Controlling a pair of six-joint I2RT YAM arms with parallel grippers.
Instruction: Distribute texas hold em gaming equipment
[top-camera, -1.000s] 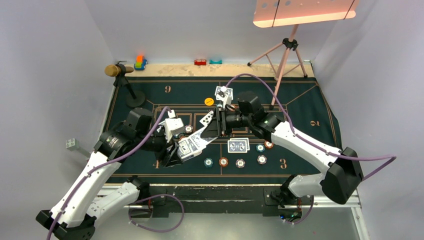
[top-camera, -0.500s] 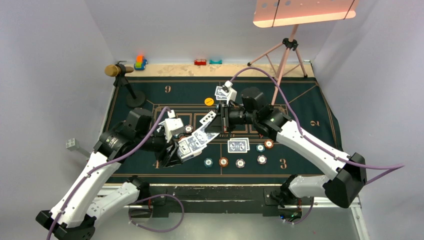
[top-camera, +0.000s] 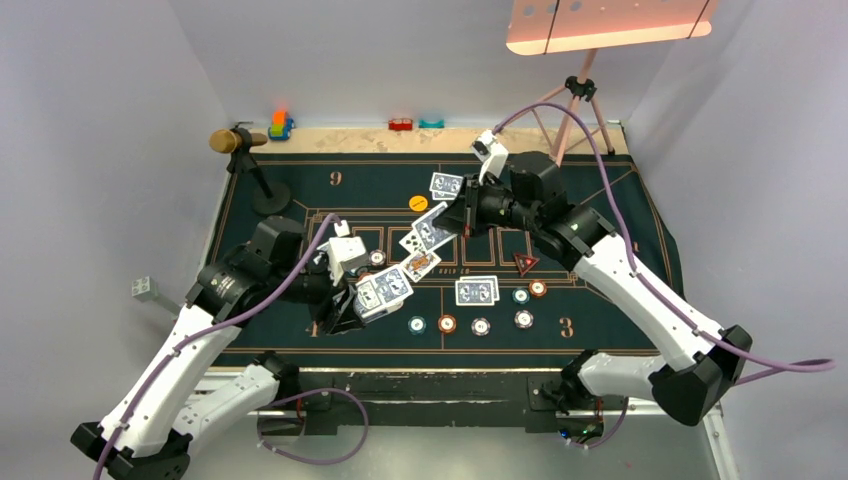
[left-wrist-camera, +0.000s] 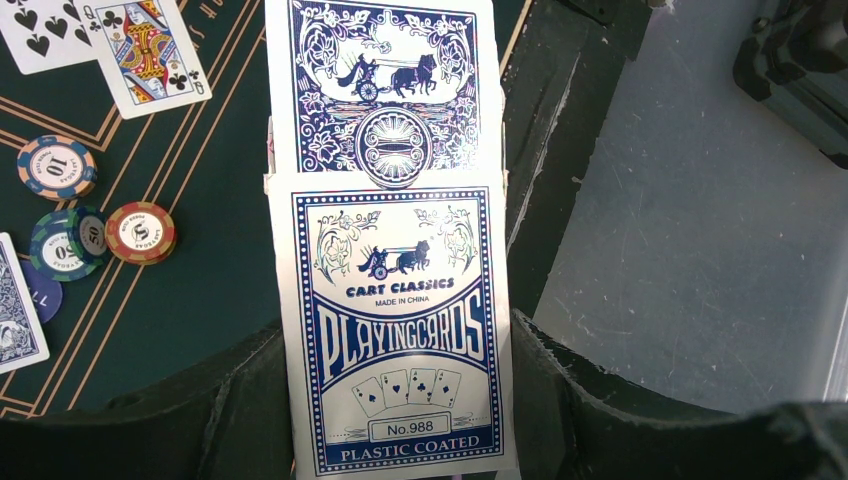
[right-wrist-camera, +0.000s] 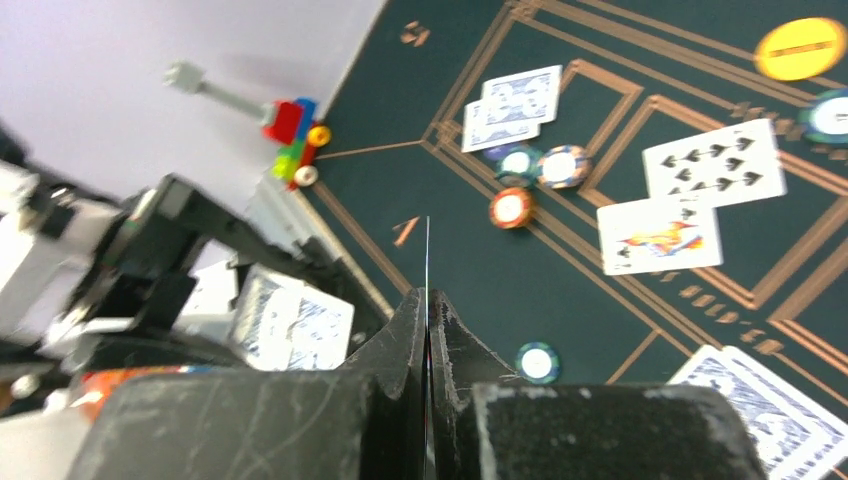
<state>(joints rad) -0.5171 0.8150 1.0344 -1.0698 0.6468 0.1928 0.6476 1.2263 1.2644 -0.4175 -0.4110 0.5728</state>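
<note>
- Blue-backed card box (left-wrist-camera: 395, 300) nearest me: is my left end effector (left-wrist-camera: 400, 400) on it?
- Yes, clenched on its two sides, above the near edge of the green mat (top-camera: 620, 215). A row of chips (top-camera: 447, 323) lies just beyond.
- And my right end effector (right-wrist-camera: 428, 310)?
- Pinched tight on one playing card (top-camera: 432, 228), held off the mat over its middle. A yellow disc (top-camera: 418, 203) lies past it.

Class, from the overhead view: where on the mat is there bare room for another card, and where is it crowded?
Bare: far left, between the microphone stand and yellow disc; near right, around the printed 3 beyond the chips. Crowded: the centre, around the face-up cards and red triangle.
</note>
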